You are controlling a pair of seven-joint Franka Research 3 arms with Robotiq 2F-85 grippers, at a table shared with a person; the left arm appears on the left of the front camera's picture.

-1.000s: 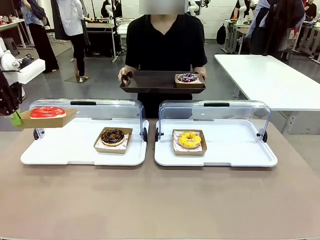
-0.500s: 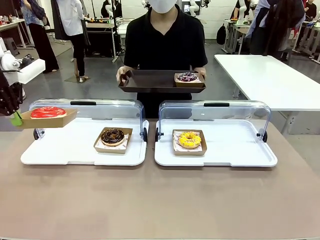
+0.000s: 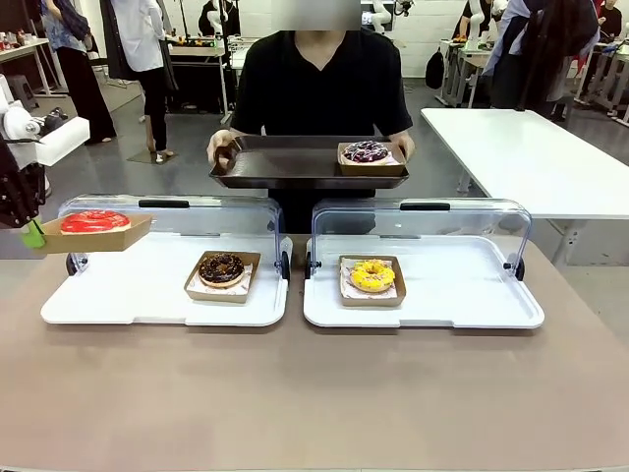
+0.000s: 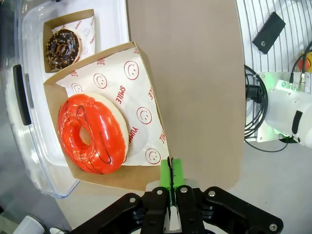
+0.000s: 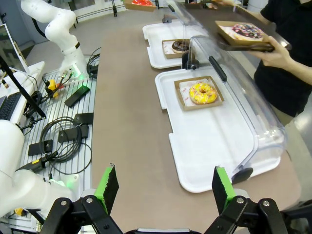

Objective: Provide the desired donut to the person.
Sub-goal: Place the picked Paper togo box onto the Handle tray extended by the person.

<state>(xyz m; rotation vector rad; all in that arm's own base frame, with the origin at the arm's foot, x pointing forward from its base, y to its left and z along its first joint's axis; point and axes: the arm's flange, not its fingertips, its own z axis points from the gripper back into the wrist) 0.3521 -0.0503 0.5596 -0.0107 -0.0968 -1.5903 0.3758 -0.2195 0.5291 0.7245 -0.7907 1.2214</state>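
Front view had the person in the black T-shirt standing at the far side of the table, both hands gripping a dark serving tray with a purple-iced donut in its cardboard box at the tray's right end. Over at the picture's left edge, the left gripper was clamped tight on the corner of a cardboard box, and in that box sat the red donut, held up in the air above the left white tray. Down on that tray, the chocolate donut lay in its own box near the right side. The clear lid behind it stood open. On the right white tray, the yellow donut rested in its box towards the left part.

Left wrist view gave the close look: green pads pressed together on the box's edge, smiley-printed paper under the red donut, glaze shining.

Right wrist view showed the right gripper with its jaws spread wide apart, nothing between them, hanging high over the near table edge, well away from the yellow donut.
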